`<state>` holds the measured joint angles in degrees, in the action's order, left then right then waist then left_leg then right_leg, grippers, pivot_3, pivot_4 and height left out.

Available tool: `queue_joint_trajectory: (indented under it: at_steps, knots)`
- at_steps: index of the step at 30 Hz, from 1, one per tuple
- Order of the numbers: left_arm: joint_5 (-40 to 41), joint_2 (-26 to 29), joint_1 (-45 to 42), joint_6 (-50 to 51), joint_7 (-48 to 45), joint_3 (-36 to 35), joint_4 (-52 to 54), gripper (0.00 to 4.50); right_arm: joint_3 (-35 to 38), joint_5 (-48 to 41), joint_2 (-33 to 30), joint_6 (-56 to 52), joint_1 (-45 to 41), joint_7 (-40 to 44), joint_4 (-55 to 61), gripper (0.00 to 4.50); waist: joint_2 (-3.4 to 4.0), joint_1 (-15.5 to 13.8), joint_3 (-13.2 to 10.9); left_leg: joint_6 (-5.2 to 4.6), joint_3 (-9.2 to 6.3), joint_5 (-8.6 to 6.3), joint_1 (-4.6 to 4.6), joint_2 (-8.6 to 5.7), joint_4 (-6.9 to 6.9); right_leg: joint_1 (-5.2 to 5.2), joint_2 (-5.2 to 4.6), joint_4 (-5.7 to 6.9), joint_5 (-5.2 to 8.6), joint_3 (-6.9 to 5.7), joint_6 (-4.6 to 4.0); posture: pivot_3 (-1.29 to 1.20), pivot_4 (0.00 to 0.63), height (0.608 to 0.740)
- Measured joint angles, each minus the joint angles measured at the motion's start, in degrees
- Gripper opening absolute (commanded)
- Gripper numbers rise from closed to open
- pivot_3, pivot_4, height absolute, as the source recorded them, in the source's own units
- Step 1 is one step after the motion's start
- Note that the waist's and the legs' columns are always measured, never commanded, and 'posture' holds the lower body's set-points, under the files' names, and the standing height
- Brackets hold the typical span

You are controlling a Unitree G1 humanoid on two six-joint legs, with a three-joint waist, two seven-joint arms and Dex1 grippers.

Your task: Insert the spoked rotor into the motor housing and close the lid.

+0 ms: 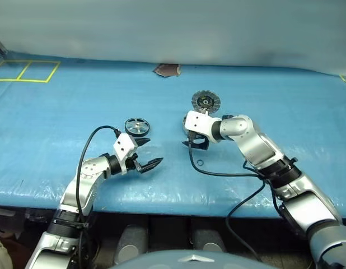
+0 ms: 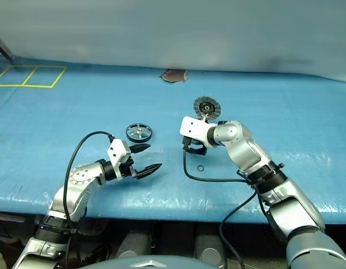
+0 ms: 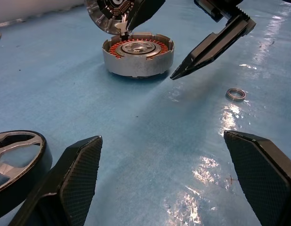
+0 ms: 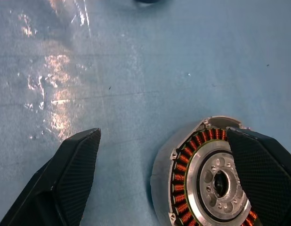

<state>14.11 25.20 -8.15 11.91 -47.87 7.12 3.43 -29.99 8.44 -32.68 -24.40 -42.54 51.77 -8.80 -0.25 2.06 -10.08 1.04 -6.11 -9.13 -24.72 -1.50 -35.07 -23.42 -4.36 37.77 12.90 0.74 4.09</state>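
The spoked rotor [image 1: 138,126], a small dark wheel with silver spokes, lies flat on the blue table just beyond my left gripper [image 1: 155,151], which is open and empty. The motor housing [image 3: 137,54], a silver cup with copper windings, sits to the right with its ribbed lid [image 1: 206,102] standing up at its far edge. My right gripper [image 1: 195,144] hovers open directly over the housing and hides it in the head views. In the right wrist view the housing [image 4: 206,179] lies below and between the spread fingers [image 4: 65,179], partly under one of them.
A small metal ring [image 1: 200,162] lies on the table near the right gripper. A brown patch [image 1: 167,69] marks the far edge and yellow tape lines [image 1: 27,70] the far left. Black cables trail from both wrists toward the table's front edge.
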Motion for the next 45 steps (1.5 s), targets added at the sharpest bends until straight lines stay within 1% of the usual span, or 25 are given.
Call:
queue_joint_trajectory:
  at_steps: [3,6,12,15,21,29,45]
  knots:
    - [0.14,0.21,0.8,0.01,0.25,-0.14,0.45,4.5,-1.23,1.84,0.31,2.7,-3.23,2.66,-5.25,4.49,0.0,0.05,0.0,0.0,-0.01,0.0,0.02,0.01,0.0,0.0,0.01,0.02,0.0,-0.01,0.0,0.0,0.15,0.74]
    - [1.23,0.3,1.05,-0.02,-0.07,-0.81,1.52,4.5,-1.64,3.5,0.89,4.68,-3.92,3.63,-8.76,4.49,0.0,0.02,0.0,0.01,-0.02,0.0,0.01,0.01,0.01,-0.01,0.01,0.03,0.0,-0.01,0.0,0.0,0.15,0.74]
    - [2.29,0.89,1.17,-0.09,-0.95,-2.0,1.64,4.5,-0.47,3.73,0.74,5.33,-3.92,6.05,-8.64,4.49,0.0,0.06,0.0,0.01,0.0,0.0,0.01,0.01,0.01,-0.02,0.01,0.03,-0.01,0.0,0.0,0.0,0.15,0.74]
    - [2.33,0.87,1.17,-0.13,-0.99,-2.0,1.64,4.5,-0.21,4.45,-0.37,5.4,-3.92,6.82,-8.63,4.49,0.0,0.05,0.0,0.01,0.0,0.0,0.01,0.01,0.0,-0.01,0.01,0.03,-0.01,0.0,0.0,0.0,0.15,0.74]
    - [2.83,0.8,1.21,-0.12,-1.97,-1.94,2.05,4.5,0.46,5.88,-0.37,5.51,-3.92,6.28,-9.06,4.49,0.0,0.13,0.0,0.01,0.01,0.0,0.01,0.01,0.02,-0.03,0.01,0.03,-0.01,0.01,-0.01,0.0,0.15,0.74]
    - [2.83,1.44,1.2,0.05,-2.54,-1.94,2.17,4.5,0.55,7.19,1.58,5.67,-3.91,5.34,-11.25,4.49,0.0,0.08,0.0,0.01,0.01,0.0,0.02,0.01,0.0,-0.01,0.01,0.04,-0.02,0.01,0.0,0.0,0.15,0.74]
    - [2.83,1.87,1.19,0.1,-2.23,-1.98,3.18,4.5,0.76,8.11,1.4,6.69,-3.65,6.11,-12.67,4.49,0.0,0.07,0.0,0.01,0.01,0.0,0.03,0.01,0.0,0.01,0.02,0.04,-0.01,0.01,0.0,0.0,0.15,0.74]
